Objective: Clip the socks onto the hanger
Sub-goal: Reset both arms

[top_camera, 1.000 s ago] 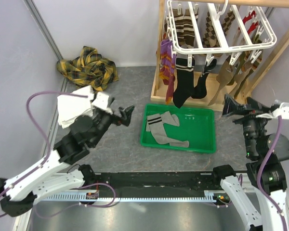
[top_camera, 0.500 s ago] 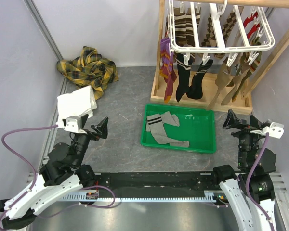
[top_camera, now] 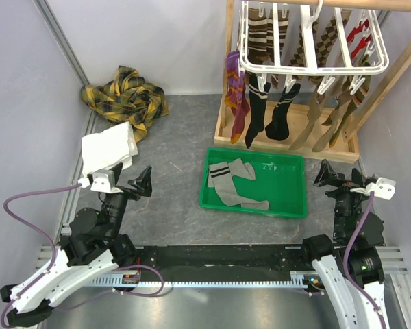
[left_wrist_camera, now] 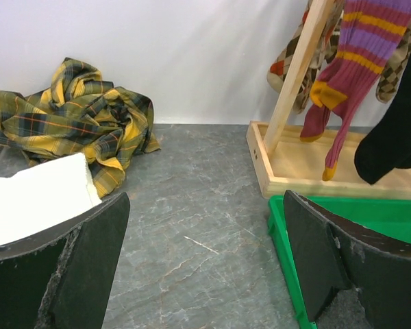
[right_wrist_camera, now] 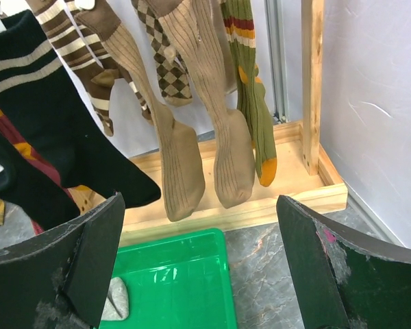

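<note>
**A:** So how far along is the sock job?

**B:** Mostly done, I'd say. The hanger [top_camera: 315, 69] in the upper right of the overhead view already has a whole row dangling from its clips. There's a purple striped sock [top_camera: 236, 89] at the left end, then two black socks [top_camera: 255, 116]. The right wrist view also shows a brown striped sock [right_wrist_camera: 96, 75], tan socks [right_wrist_camera: 181, 164] and an olive sock [right_wrist_camera: 255, 103] with an orange toe.

**A:** Anything left?

**B:** Yeah, the grey socks [top_camera: 231, 181] with dark bands are lying in the green tray [top_camera: 293, 209]. That's centre frame, just below the wooden frame [top_camera: 288, 142]. Looks like a pair, but I can't swear to the count. Those need clipping.

**A:** And the arms?

**B:** Neither is holding anything. The left gripper [top_camera: 138, 184] is at lower left, well apart from the tray, jaws spread wide with only floor between them. The right gripper [top_camera: 337, 179] sits just off the tray's right edge, also spread and empty, facing the hung socks.

**A:** So at least one more pick.

**B:** That's my guess. I can't make out from here which clips are free.
</note>
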You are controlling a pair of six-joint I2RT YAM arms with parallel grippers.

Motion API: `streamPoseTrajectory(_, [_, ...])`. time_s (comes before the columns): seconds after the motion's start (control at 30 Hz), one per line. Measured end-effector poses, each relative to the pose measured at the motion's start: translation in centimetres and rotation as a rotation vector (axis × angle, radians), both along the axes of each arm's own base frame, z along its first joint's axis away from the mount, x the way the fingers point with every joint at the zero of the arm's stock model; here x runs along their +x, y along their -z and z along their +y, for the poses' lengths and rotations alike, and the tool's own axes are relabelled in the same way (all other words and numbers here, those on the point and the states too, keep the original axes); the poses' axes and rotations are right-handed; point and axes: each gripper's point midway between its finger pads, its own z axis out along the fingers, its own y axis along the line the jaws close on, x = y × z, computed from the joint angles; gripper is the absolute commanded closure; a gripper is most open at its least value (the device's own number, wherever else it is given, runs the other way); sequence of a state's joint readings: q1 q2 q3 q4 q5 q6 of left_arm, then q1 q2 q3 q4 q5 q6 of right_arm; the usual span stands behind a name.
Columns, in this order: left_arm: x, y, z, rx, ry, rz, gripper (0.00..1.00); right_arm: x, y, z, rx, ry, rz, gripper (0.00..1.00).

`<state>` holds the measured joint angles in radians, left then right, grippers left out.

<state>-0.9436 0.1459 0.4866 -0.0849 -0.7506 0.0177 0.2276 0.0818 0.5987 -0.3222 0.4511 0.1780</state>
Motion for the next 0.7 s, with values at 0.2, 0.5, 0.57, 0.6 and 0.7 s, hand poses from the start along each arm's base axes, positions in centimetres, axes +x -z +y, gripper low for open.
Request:
streamPoseTrajectory(0.2, [0.5, 0.6, -1.0, 0.054, 0.019, 0.017, 0.0, 0.1, 0.0, 0.3, 0.001, -0.014, -0.004, 0.02])
streamPoseTrajectory(0.5, [0.7, 0.9, -1.4, 0.088, 0.024, 0.024, 0.0, 0.1, -0.2, 0.4, 0.002, -0.023, -0.011, 0.02])
streamPoseTrajectory(0.57, [0.7, 0.9, -1.4, 0.09, 0.024, 0.024, 0.0, 0.2, 0.0, 0.5, 0.0, -0.024, -0.008, 0.02])
streamPoseTrajectory(0.6, [0.7, 0.9, -1.3, 0.09, 0.023, 0.024, 0.0, 0.2, 0.0, 0.5, 0.0, -0.025, -0.006, 0.02])
streamPoseTrajectory(0.7, [0.8, 0.9, -1.3, 0.091, 0.021, 0.024, 0.0, 0.3, 0.2, 0.5, -0.002, -0.026, -0.002, 0.02])
